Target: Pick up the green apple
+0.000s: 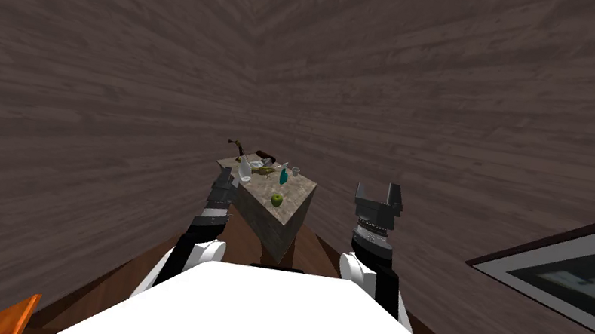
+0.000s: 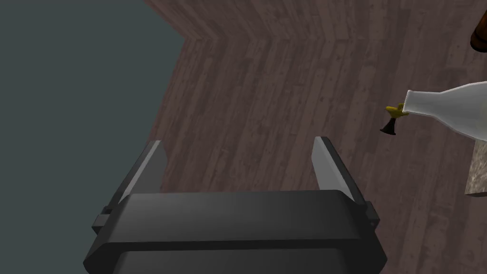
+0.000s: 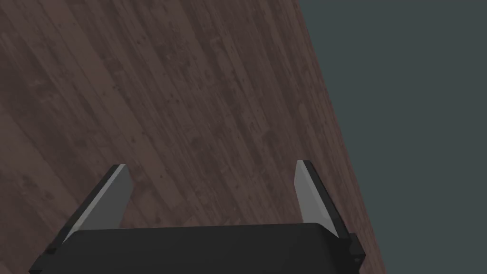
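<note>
Apple (image 1: 276, 200) (green) on table (image 1: 298, 192); left gripper (image 2: 238, 141), right gripper (image 3: 211, 164): fingers (image 3: 305, 190) apart.

no readable text or labels, tabletop items perhaps too small

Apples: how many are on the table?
1. The apple sits alone near the table's front edge. The clutter farther back might hide another.

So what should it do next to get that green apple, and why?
Probably swing the left gripper toward the green apple. Both grippers stand open, holding nothing; the apple sits alone near the table's front corner, and the left gripper looks nearer, beside the white bottle, while the right gripper is out past the table's side.
</note>
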You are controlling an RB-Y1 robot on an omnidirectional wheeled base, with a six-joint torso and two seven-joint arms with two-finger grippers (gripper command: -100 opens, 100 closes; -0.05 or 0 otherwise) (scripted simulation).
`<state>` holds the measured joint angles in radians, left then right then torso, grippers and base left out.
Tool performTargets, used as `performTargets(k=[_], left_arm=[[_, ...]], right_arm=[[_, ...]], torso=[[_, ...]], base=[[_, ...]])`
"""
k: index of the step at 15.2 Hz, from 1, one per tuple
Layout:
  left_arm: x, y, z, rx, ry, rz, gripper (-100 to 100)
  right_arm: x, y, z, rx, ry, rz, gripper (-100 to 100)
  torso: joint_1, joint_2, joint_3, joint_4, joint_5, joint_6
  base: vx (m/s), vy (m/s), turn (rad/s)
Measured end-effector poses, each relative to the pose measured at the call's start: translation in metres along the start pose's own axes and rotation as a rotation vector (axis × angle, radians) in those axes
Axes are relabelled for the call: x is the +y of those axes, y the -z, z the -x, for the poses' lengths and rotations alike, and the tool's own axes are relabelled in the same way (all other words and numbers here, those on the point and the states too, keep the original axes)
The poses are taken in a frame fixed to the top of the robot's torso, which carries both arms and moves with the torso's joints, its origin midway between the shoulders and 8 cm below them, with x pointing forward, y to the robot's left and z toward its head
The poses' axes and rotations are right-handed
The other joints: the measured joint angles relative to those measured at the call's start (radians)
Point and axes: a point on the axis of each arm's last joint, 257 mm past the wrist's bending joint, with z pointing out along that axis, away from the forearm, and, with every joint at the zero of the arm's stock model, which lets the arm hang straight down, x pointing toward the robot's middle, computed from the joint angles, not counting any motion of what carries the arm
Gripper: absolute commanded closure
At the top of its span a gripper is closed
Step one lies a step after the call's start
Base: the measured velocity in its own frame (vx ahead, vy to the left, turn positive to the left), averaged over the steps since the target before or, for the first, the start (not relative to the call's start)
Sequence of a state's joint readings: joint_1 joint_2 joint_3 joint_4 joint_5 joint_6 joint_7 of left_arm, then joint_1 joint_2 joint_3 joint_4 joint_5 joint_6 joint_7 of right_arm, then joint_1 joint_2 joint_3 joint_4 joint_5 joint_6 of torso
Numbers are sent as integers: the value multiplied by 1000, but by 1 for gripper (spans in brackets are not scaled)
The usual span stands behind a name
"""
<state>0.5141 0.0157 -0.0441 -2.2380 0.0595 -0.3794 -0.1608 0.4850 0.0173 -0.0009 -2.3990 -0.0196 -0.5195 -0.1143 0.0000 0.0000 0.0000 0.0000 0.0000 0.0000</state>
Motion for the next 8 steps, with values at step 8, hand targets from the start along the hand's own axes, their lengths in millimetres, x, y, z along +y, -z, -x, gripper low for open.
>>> performTargets(k=[8], left_arm=[[18, 6, -27, 158, -116, 10, -100]], right_arm=[[0, 0, 0, 0, 0, 0, 0]], torso=[[3, -1, 0, 0, 1, 0]], base=[[8, 29, -93]])
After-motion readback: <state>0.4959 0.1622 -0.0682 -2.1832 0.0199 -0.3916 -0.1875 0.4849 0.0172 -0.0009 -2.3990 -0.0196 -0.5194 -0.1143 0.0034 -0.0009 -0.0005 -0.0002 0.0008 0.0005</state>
